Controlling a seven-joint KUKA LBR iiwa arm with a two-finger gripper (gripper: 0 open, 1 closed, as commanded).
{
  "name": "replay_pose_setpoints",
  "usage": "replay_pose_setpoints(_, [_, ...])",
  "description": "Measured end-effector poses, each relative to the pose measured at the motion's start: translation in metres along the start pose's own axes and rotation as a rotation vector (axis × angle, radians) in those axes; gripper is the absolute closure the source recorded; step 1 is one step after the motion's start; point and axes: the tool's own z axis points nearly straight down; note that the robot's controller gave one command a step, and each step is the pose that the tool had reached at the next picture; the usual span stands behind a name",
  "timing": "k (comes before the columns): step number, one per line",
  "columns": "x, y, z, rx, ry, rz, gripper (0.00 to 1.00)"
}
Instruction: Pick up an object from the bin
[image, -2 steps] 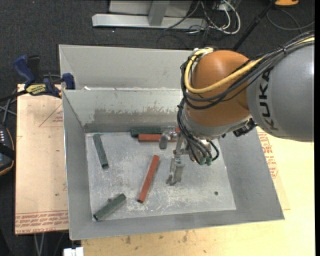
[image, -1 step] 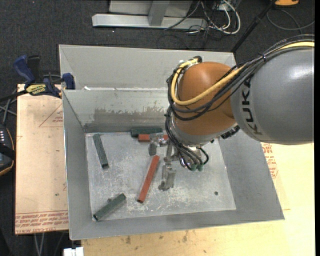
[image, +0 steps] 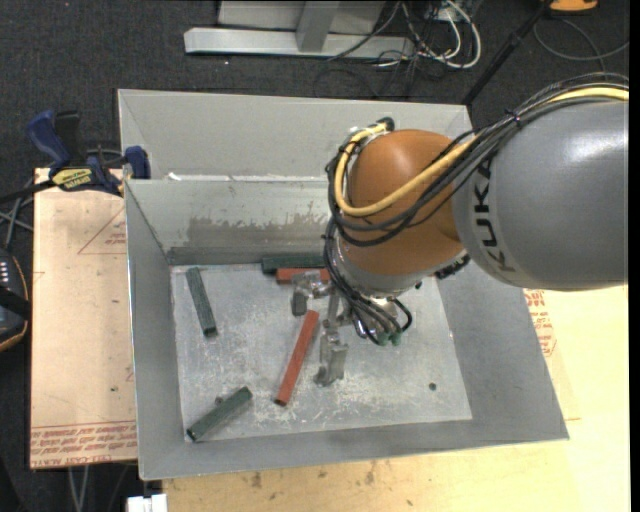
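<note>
My gripper (image: 316, 332) is down near the bin floor at the middle, under the orange dome. It is open: one metal finger (image: 303, 299) stands left of the upper end of a long red stick (image: 291, 370), the other finger (image: 330, 363) to its right. The red stick lies flat on the floor, slanting from the gripper down to the left. Just behind the gripper, at the foot of the back wall, a short red bar (image: 301, 274) lies next to a dark green bar (image: 277, 265).
A dark green bar (image: 201, 302) lies on the left part of the floor, running front to back. Another green bar (image: 220, 413) rests at the front left corner. The arm and its dome cover the back part of the bin's right half from above.
</note>
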Motion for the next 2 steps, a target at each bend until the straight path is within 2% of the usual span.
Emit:
replay_pose_setpoints(1, [0.009, 0.003, -0.038, 0.0, 0.007, -0.078, 0.0])
replay_pose_setpoints(2, [-0.004, 0.006, -0.022, 0.001, -0.015, -0.203, 0.0])
